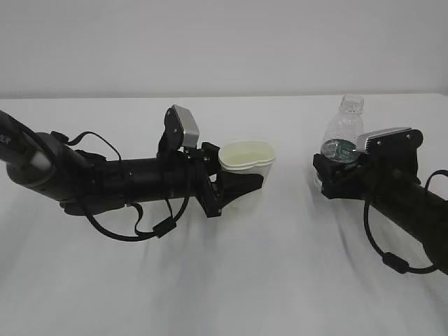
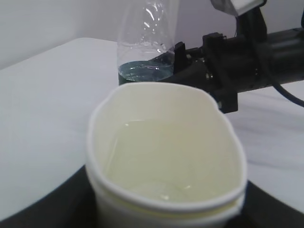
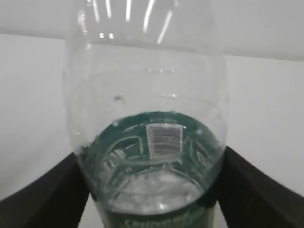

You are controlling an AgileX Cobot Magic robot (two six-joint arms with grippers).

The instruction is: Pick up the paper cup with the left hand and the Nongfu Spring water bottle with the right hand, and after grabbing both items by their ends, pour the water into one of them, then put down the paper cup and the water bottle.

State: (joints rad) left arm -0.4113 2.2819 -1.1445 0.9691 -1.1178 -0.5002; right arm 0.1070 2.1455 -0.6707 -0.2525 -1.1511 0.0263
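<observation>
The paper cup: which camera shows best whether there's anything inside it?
The left wrist view: it looks at a slant into the paper cup, squeezed oval, with clear liquid low inside. The exterior view shows the cup small, from the side, between the left gripper fingers. The right wrist view shows only the water bottle.

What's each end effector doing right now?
Left end effector: closed on the paper cup.
Right end effector: around the water bottle; grip or release unclear.

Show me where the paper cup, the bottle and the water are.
cup [image 1: 246, 162], exterior view, on its outer wall below the rim.
bottle [image 1: 343, 129], exterior view, on its clear shoulder.
water [image 2: 164, 159], left wrist view, on the liquid's surface inside the cup.
</observation>
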